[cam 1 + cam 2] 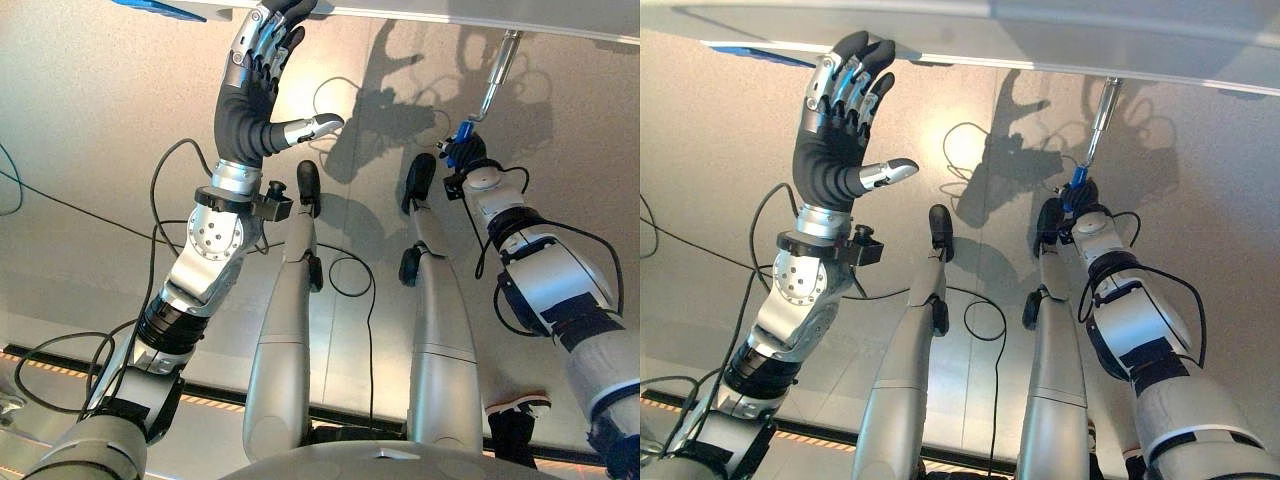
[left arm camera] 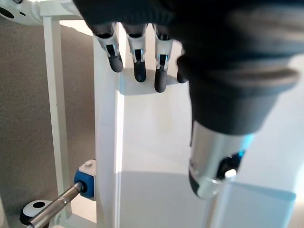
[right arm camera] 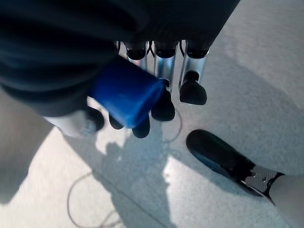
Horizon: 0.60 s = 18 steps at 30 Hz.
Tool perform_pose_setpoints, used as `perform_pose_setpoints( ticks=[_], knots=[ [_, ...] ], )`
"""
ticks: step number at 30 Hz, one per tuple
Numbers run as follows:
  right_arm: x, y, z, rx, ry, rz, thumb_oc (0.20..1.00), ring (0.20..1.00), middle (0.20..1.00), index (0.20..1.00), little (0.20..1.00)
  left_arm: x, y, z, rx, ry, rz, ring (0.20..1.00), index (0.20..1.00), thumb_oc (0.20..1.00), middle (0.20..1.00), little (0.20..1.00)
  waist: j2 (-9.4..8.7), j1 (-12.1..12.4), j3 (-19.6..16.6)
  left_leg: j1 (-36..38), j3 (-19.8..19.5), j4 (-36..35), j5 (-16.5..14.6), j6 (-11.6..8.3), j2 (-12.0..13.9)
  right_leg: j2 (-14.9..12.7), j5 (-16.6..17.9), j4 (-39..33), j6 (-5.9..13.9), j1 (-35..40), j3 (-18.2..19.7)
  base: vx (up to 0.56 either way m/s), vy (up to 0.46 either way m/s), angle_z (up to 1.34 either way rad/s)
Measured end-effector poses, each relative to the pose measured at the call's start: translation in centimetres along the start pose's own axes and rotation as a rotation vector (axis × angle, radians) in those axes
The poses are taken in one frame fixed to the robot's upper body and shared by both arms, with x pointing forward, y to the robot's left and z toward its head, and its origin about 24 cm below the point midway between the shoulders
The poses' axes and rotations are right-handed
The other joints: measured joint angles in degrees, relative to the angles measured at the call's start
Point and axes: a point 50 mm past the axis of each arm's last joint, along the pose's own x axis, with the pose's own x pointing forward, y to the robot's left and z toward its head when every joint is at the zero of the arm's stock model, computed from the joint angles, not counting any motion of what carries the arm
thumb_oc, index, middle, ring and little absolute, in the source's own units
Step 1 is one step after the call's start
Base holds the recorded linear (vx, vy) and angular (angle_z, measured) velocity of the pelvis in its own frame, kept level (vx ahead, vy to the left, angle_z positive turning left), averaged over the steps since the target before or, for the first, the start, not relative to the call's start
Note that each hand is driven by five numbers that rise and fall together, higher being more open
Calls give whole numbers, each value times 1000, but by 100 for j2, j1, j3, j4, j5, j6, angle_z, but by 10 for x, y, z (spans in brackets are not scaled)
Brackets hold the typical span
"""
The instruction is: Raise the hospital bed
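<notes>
Bed frame [image 1: 1060,45] at the far edge of the scene, a flat white board above the pale floor [image 1: 90,150]. Left hand [image 1: 836,120] raised up to that board, fingers straight and loose, dark tips touching the white edge, thumb poking out to the side. Nothing held in it. Metal crank rod [image 1: 1099,120] hanging down from the frame on the right side, ending in a blue handle [image 3: 124,90]. Right hand [image 3: 161,90] closed around that blue handle, fingers curled over it, thumb tucked under. Same rod with a blue end piece [image 2: 85,183] seen by the white frame rail [image 2: 52,109] in the left wrist view.
</notes>
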Motion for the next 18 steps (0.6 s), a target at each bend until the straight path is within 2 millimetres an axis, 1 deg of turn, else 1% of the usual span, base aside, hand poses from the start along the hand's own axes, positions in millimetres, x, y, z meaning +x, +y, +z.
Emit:
perform_pose_setpoints(
  ticks=[3, 4, 5, 8, 9, 10, 12, 14, 15, 16, 17, 18],
  knots=[
    [-1, 6, 7, -40, -29, 26, 200, 200, 200, 200, 200, -1, 1, 0, -1, -1, 11, 1000, 1000, 1000, 1000, 1000, 1, -20, 0, 0, 3, 5, -3, -5, 3, 3, -2, 6, -2, 0, 2, 0, 0, 0],
    [-3, 14, 13, -41, -74, 55, 200, 200, 200, 200, 200, -2, 2, 0, -2, -2, 16, 1000, 1000, 1000, 1000, 1000, 3, -26, 1, 3, 7, 11, -9, -12, 10, 12, -3, 3, -4, -2, 9, 0, 0, 0],
    [-5, 18, 16, -37, -97, 69, 200, 200, 200, 200, 200, -2, 3, 0, 0, -3, 21, 1000, 1000, 1000, 1000, 1000, 6, -26, 2, 0, 11, 15, -12, -15, 19, 18, -4, 4, -6, -2, 11, -1, -4, -3],
    [-18, 38, 30, 1, -247, 144, 200, 200, 200, 200, 200, -3, 9, 1, 13, -5, 43, 1000, 1000, 1000, 1000, 1000, 6, -55, 3, 8, 30, 33, -28, -37, 53, 51, -11, 7, -19, -2, 16, 0, 0, -3],
    [-20, 41, 32, 7, -264, 152, 200, 200, 200, 200, 200, -4, 10, 1, 14, -5, 47, 1000, 1000, 1000, 1000, 1000, 6, -60, 3, 11, 39, 33, -29, -37, 60, 53, -11, 8, -20, -2, 16, 0, 0, 0],
    [-28, 42, 34, 20, -320, 177, 200, 200, 200, 200, 200, -6, 10, 1, 15, -2, 49, 1000, 1000, 1000, 1000, 1000, 14, -77, 6, 13, 62, 44, -33, -42, 67, 53, -14, 32, -28, -11, 30, 0, 0, 0],
    [-37, 48, 39, 49, -383, 208, 200, 200, 200, 200, 200, -9, 13, 0, 24, 5, 57, 1000, 1000, 1000, 1000, 1000, 14, -158, 6, 18, 60, 58, -36, -45, 71, 54, -16, 40, -27, -10, 39, 0, 0, 0],
    [-50, 47, 41, 84, -449, 249, 200, 200, 200, 200, 200, -11, 14, 0, 36, 15, 51, 1000, 1000, 1000, 1000, 1000, 14, -162, 6, 30, 76, 62, -38, -44, 67, 61, -14, 36, -25, -11, 65, -5, -18, -2],
    [-63, 47, 42, 127, -515, 295, 200, 200, 200, 200, 200, -14, 16, 0, 52, 26, 47, 1000, 1000, 1000, 1000, 1000, 14, -168, 6, 42, 92, 59, -43, -41, 72, 65, -10, 35, -23, -11, 93, -13, -48, -5],
    [-66, 45, 41, 152, -527, 305, 200, 200, 200, 200, 200, -16, 17, -1, 60, 30, 45, 1000, 1000, 1000, 1000, 1000, 14, -236, 6, 63, 104, 59, -47, -46, 87, 71, -11, 42, -21, -4, 104, -18, -69, -5],
    [-75, 47, 43, 199, -556, 338, 200, 200, 200, 200, 200, -18, 17, 0, 71, 35, 37, 1000, 1000, 1000, 1000, 1000, 13, -186, 7, 74, 126, 53, -52, -43, 87, 69, -12, 43, -22, -5, 114, -15, -62, -4],
    [-82, 47, 42, 250, -582, 369, 200, 200, 200, 200, 200, -22, 17, 1, 80, 41, 31, 1000, 1000, 1000, 1000, 1000, 13, -243, 7, 101, 146, 40, -54, -43, 89, 75, -12, 45, -21, 6, 134, -12, -59, -4]
  ],
)
